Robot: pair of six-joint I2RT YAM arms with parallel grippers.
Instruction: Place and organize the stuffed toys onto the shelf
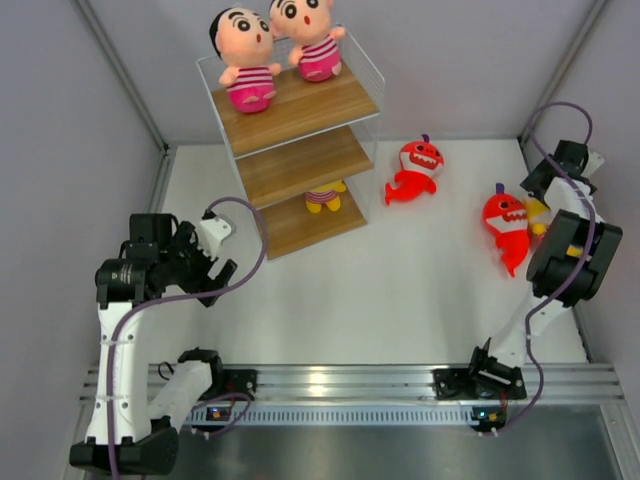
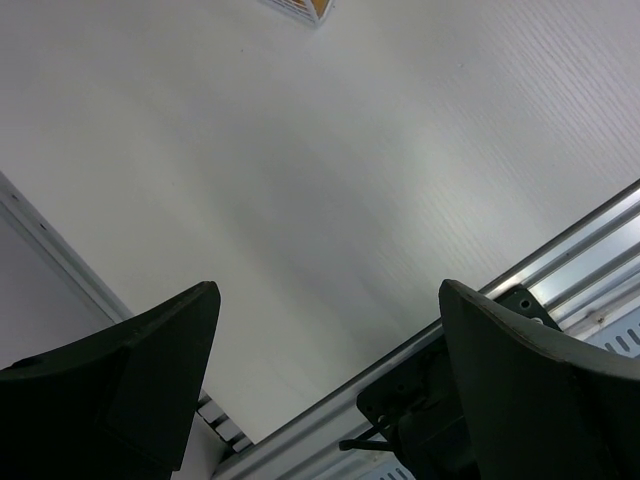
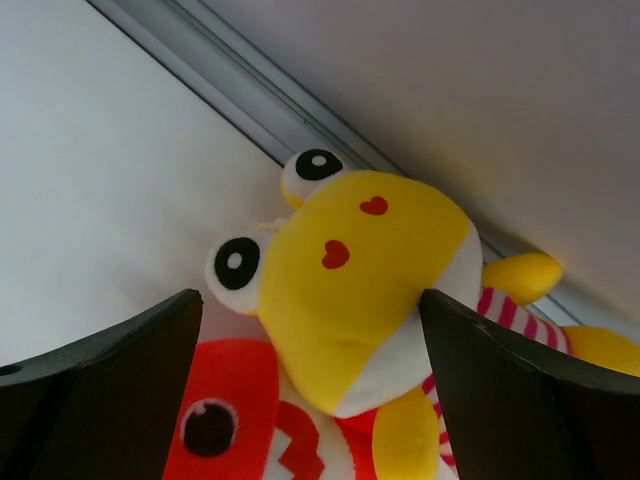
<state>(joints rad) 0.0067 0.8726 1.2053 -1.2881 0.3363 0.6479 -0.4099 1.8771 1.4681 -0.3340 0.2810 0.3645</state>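
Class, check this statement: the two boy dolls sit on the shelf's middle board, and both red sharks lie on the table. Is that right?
Not quite. The two boy dolls sit on the top board of the shelf, not the middle one; the top external view shows this. Both red sharks do lie on the table.

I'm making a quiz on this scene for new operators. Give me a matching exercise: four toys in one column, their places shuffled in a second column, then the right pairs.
Toys
1. boy dolls
2. half-hidden yellow doll
3. lone shark
4. heart-marked yellow doll

Places
A. on the table, just right of the shelf
B. against the second shark, framed by the fingers of the open right gripper
C. the shelf's top board
D. the shelf's bottom board, under the middle one

Pairs: 1-C, 2-D, 3-A, 4-B
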